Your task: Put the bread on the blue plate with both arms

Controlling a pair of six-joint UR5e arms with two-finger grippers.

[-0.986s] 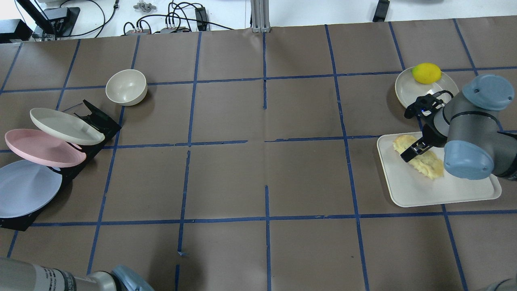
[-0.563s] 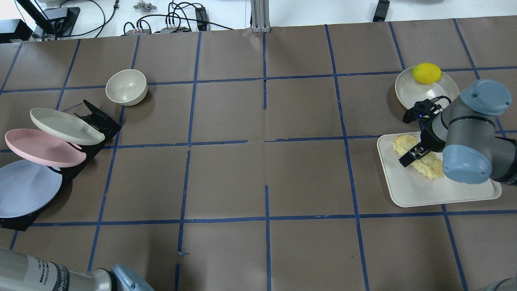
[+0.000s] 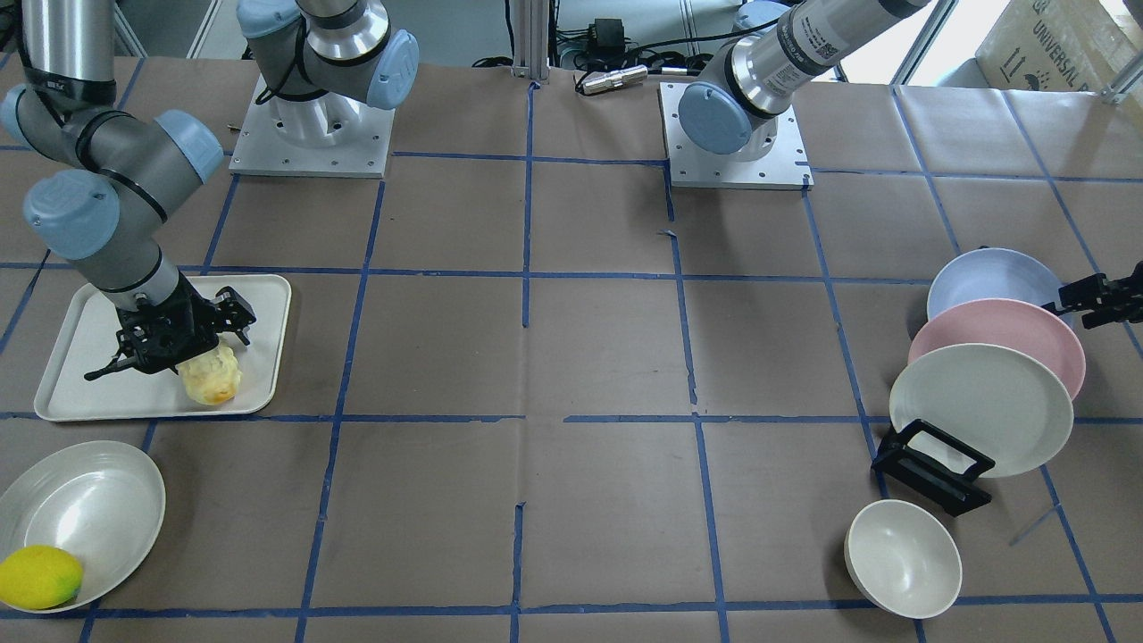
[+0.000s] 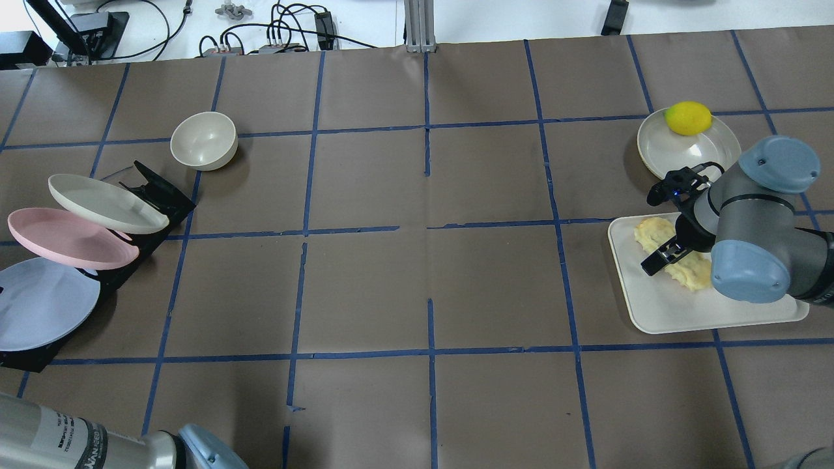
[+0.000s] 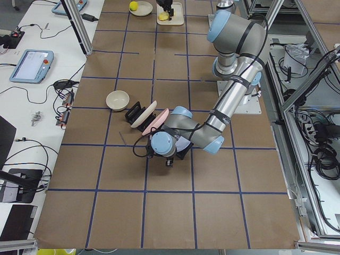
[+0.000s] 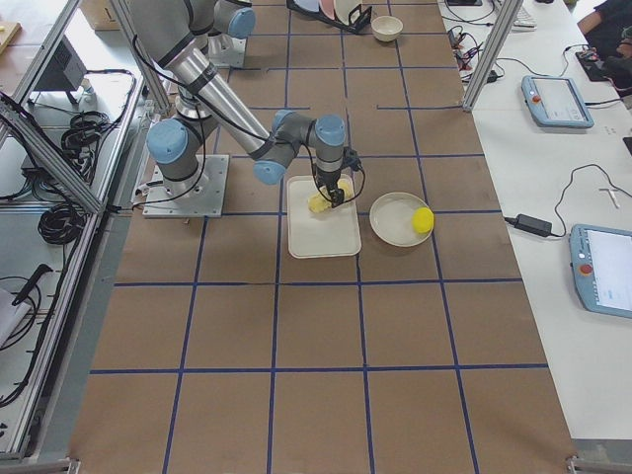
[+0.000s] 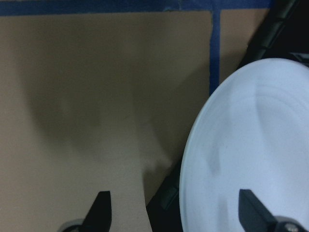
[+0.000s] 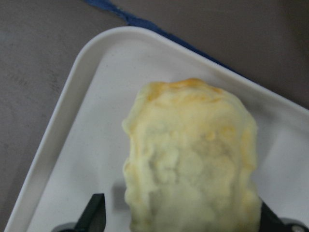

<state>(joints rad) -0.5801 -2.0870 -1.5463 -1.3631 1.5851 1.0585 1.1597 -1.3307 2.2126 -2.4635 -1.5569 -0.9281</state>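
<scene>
The bread (image 4: 655, 232) lies on a cream tray (image 4: 684, 312) at the table's right; it also shows in the front view (image 3: 212, 379). My right gripper (image 4: 668, 251) is open and low over it. In the right wrist view the bread (image 8: 193, 159) sits between the two fingertips (image 8: 95, 212), with a gap on the left side. The blue plate (image 4: 39, 309) leans in a black rack at the left. My left gripper (image 7: 176, 212) is open, and the blue plate's (image 7: 256, 145) rim lies between its fingers; it also shows in the front view (image 3: 1085, 299).
A pink plate (image 4: 65, 238) and a cream plate (image 4: 104, 203) lean in the same rack (image 4: 156, 192). A cream bowl (image 4: 203, 140) stands beyond it. A lemon (image 4: 688, 118) rests in a shallow cream dish (image 4: 671, 153) just beyond the tray.
My right gripper has shifted slightly along the bread and nearer to it. My left arm has moved at the lower left, and its gripper now reaches the blue plate's edge.
</scene>
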